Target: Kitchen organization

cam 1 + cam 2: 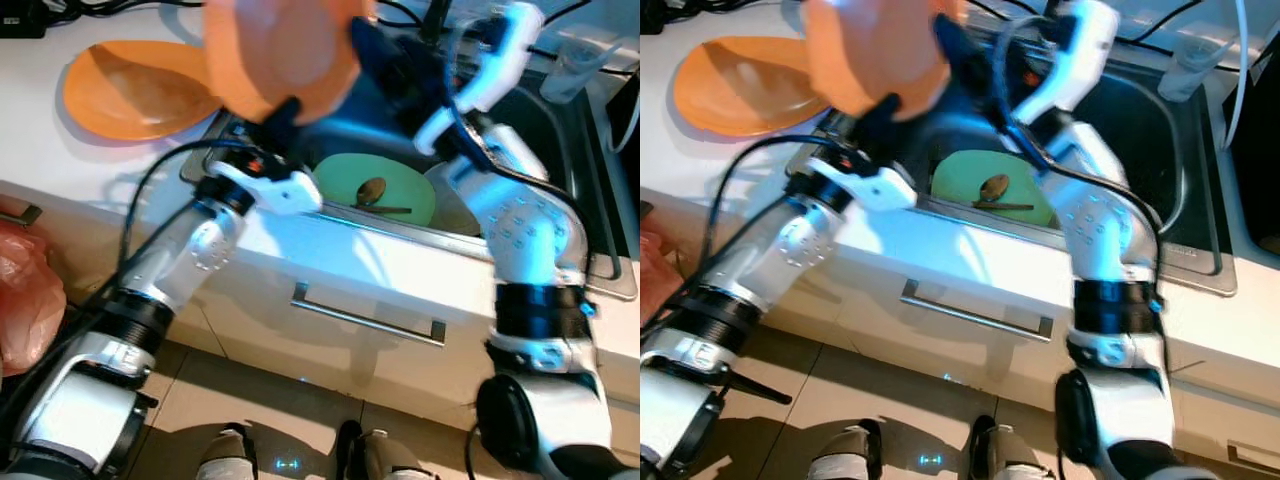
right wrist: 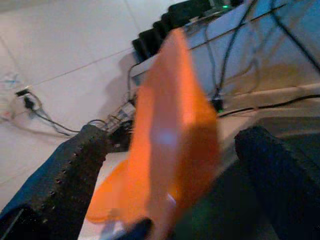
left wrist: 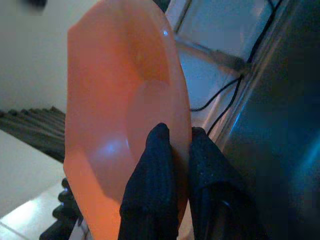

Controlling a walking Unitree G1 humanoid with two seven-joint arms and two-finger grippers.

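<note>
My left gripper (image 1: 281,118) is shut on the rim of an orange plate (image 1: 282,52), which it holds up on edge above the left end of the sink (image 1: 560,140). In the left wrist view the two black fingers (image 3: 152,175) pinch that plate's rim (image 3: 120,130). My right gripper (image 2: 172,165) is open beside the raised plate (image 2: 172,130), one finger on each side of its edge, apart from it. A second orange plate (image 1: 130,92) lies flat on the white counter at the left. Inside the sink sits a green plate (image 1: 400,195) with a spoon (image 1: 372,192) on it.
A clear cup (image 1: 580,62) stands behind the sink at the right. Black cables run along the back of the counter (image 1: 60,150). Below the counter is a white drawer with a bar handle (image 1: 367,318). A red plastic bag (image 1: 25,300) sits on the floor at the left.
</note>
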